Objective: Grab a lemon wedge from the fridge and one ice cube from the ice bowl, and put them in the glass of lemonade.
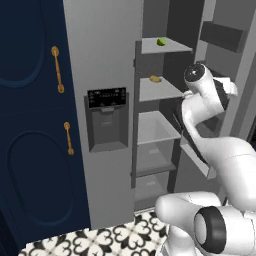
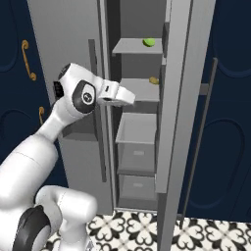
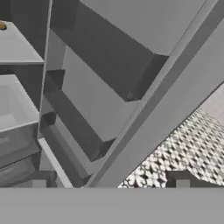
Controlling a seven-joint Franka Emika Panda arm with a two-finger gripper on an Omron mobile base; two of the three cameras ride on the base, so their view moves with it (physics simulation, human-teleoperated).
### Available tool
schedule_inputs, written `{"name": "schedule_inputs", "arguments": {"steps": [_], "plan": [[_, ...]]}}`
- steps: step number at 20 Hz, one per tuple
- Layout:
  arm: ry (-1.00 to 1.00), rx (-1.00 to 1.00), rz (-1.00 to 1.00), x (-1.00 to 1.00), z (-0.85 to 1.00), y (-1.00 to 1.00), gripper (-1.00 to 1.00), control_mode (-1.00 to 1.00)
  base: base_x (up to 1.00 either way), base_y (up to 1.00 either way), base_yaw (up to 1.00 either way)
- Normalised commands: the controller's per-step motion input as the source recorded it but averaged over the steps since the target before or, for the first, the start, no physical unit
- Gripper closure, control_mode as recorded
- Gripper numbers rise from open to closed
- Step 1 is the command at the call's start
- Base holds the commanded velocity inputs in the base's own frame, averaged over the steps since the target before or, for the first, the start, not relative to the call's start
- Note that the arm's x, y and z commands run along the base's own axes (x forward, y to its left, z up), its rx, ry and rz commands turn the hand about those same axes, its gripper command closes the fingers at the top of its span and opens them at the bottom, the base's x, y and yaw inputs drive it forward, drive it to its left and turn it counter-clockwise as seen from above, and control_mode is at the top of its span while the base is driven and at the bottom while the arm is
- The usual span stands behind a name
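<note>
The grey steel fridge (image 1: 107, 50) stands with its right door (image 2: 182, 122) swung open. On the top inner shelf lies a small yellow-green lemon wedge (image 1: 161, 42) (image 2: 148, 42). One shelf lower sits a small yellow-orange item (image 1: 155, 78) (image 2: 154, 80) (image 3: 2, 26). My gripper (image 3: 110, 183) (image 2: 130, 99) is open with nothing between its fingers. It hovers at the height of the second shelf, in front of the fridge opening and below the wedge, and faces the door's inner bins. The ice bowl and the glass of lemonade are out of view.
Navy cabinets with gold handles (image 1: 58, 70) flank the fridge on the left, and more navy panels (image 2: 228, 127) stand behind the open door. Door bins (image 3: 87, 127) and lower drawers (image 2: 137, 157) lie close to the hand. Patterned tile floor (image 1: 115, 236) is below.
</note>
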Motion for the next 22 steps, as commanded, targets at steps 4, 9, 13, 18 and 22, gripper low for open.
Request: {"name": "schedule_inputs", "arguments": {"steps": [4,9,13,18,22], "plan": [[-0.01,0.34,0.3,0.22,-0.88,1.0,-1.0,-1.0,0.0,0.0,0.0],[0.07,0.38,0.6,0.02,-0.57,0.72,-1.0,-1.0,0.0,0.0,0.0],[0.13,0.01,0.37,-0.92,0.9,0.04,-1.0,-1.0,0.0,0.0,0.0],[0.25,-0.06,0.15,-0.81,0.83,0.0,-1.0,-1.0,0.0,0.0,0.0],[0.13,-0.02,-0.02,-0.53,0.04,0.0,-1.0,-1.0,0.0,0.0,0.0]]}}
